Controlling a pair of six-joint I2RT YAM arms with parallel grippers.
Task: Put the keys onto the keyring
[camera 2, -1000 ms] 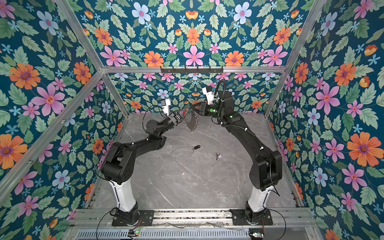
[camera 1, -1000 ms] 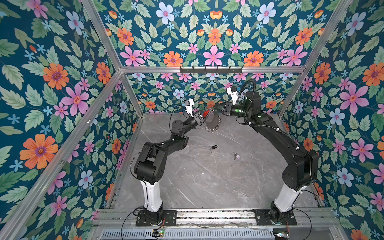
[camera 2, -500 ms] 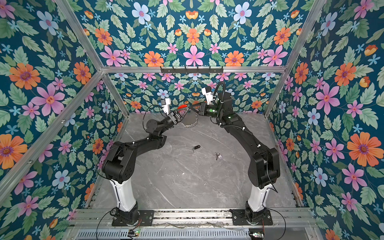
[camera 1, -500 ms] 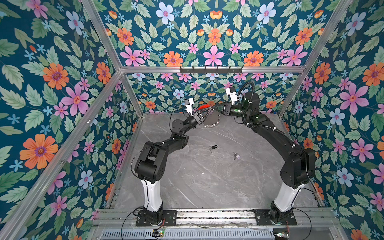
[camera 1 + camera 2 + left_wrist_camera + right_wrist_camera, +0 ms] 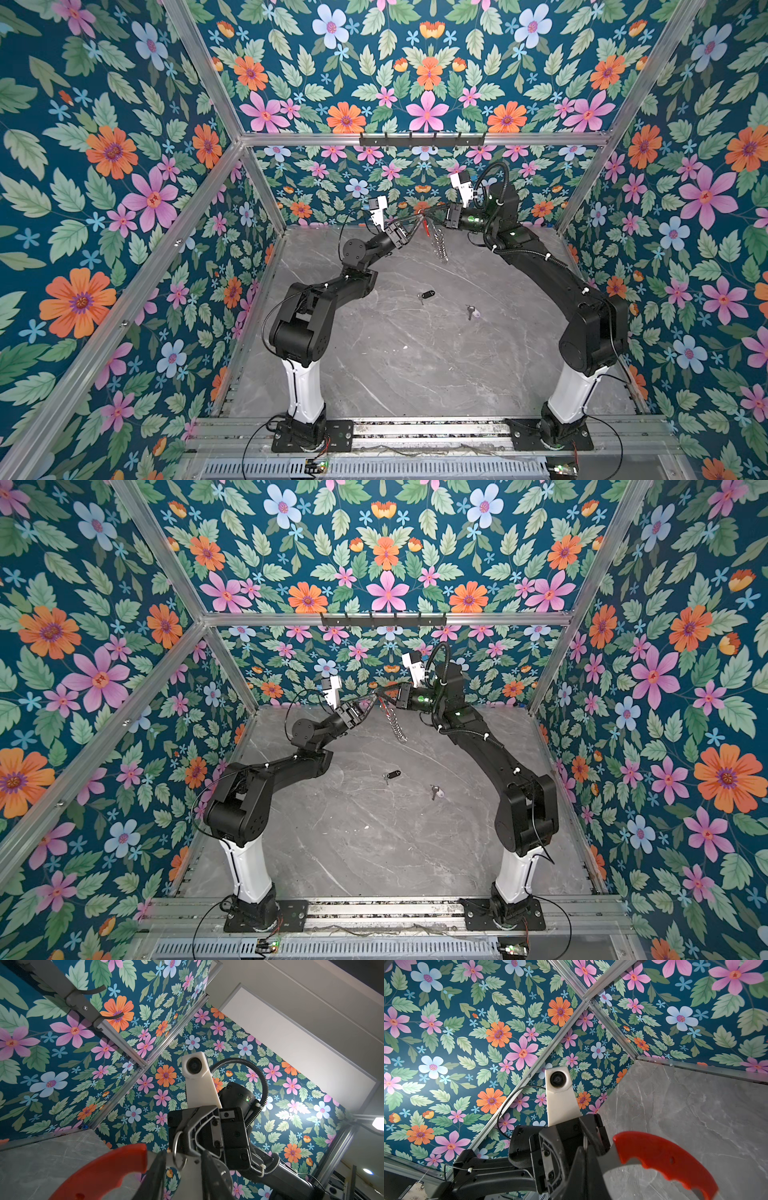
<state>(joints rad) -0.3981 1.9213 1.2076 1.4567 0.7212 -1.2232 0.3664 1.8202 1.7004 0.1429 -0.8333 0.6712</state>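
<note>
The keyring hangs in the air near the back wall, its red plastic section on top and its silver rings dangling below. My right gripper is shut on the grey metal end beside the red section. My left gripper faces it from the left with its fingers apart on either side of that metal end, next to the red section and a small silver ring. A key with a lavender tag lies on the table. A second key with a black tag lies left of it.
The grey marble table is walled in by floral panels on three sides. A black hook rail runs along the back wall above the grippers. Both arms arch in from bases at the front rail.
The right gripper shut on the keyring and the left jaws have opened. The loop, stretched level between both grippers half a second ago, now hangs down from the right gripper.
</note>
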